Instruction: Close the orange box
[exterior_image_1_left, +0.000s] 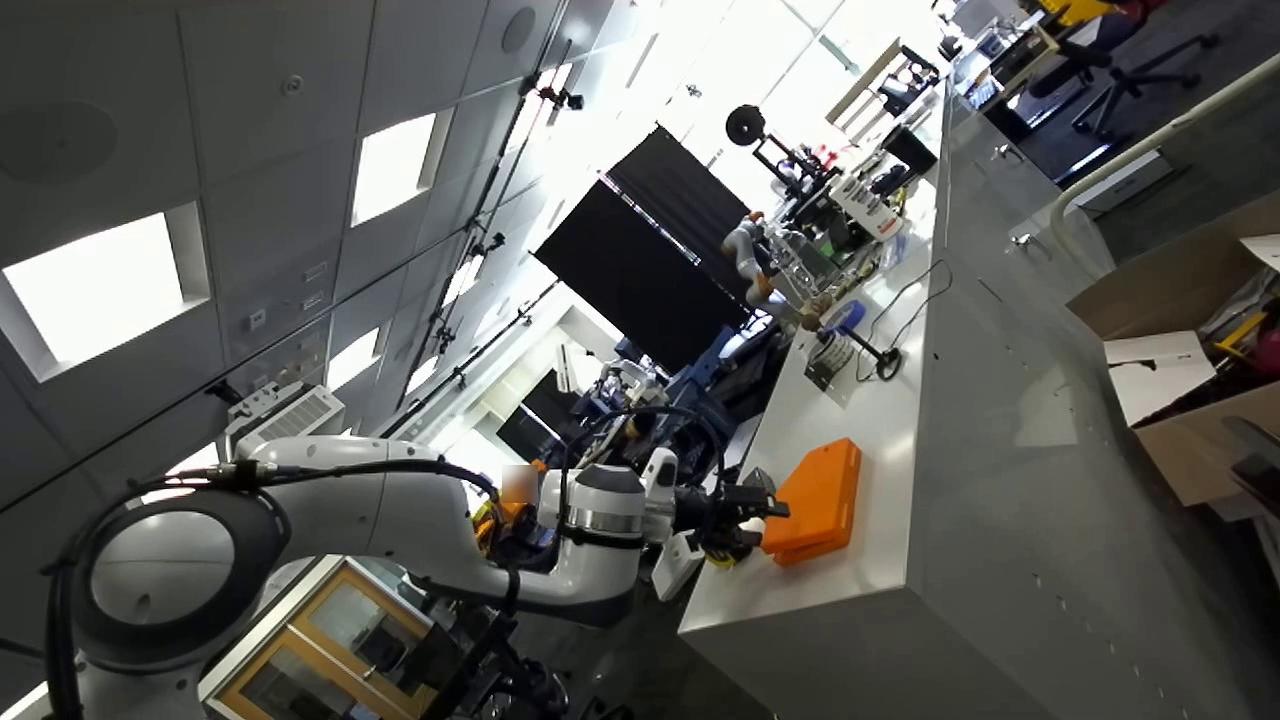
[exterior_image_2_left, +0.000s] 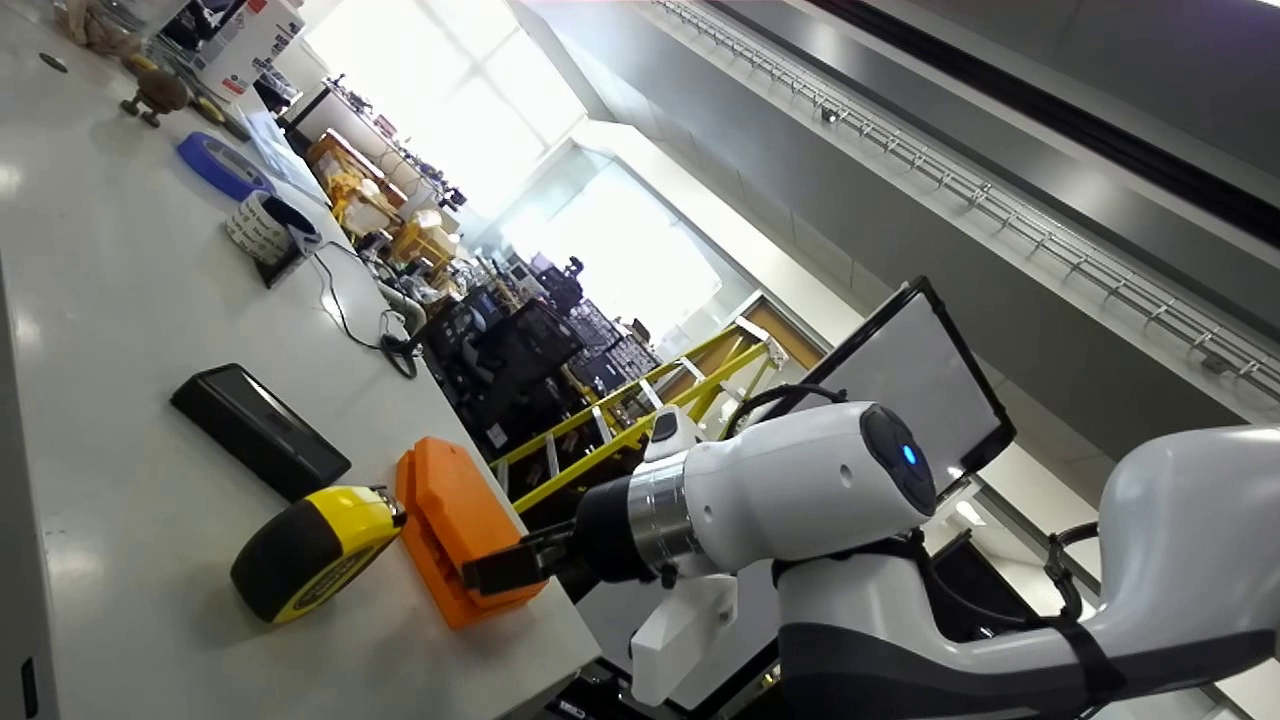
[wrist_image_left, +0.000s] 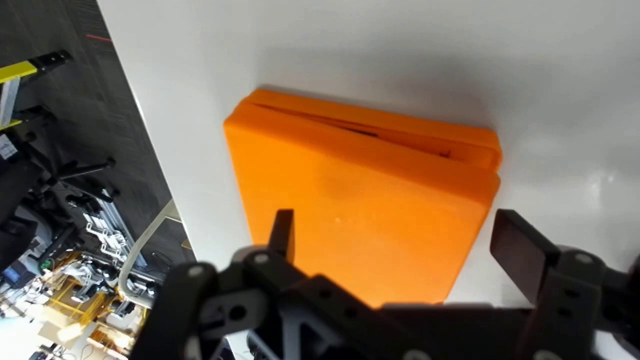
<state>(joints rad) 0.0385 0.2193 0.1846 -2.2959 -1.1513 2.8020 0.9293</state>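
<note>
The orange box (exterior_image_1_left: 815, 500) lies flat on the white counter near its end and shows in both exterior views (exterior_image_2_left: 455, 500). In the wrist view its lid (wrist_image_left: 360, 200) is folded over the base (wrist_image_left: 435, 131) but not flush. A thin wedge gap runs along one edge, wider toward the right, with a dark bit inside. My gripper (wrist_image_left: 395, 215) is open and empty, its fingers apart over the lid. One finger is over the lid and the other is past its right side. In an exterior view the gripper (exterior_image_2_left: 505, 568) is at the lid; I cannot tell whether it touches.
A yellow and black tape measure (exterior_image_2_left: 320, 550) stands beside the box, with a black case (exterior_image_2_left: 260, 430) just beyond. Farther along the counter (exterior_image_2_left: 130, 330) are a white tape roll (exterior_image_2_left: 260, 228), a blue ring (exterior_image_2_left: 225, 165) and a cable. The counter edge is close to the box.
</note>
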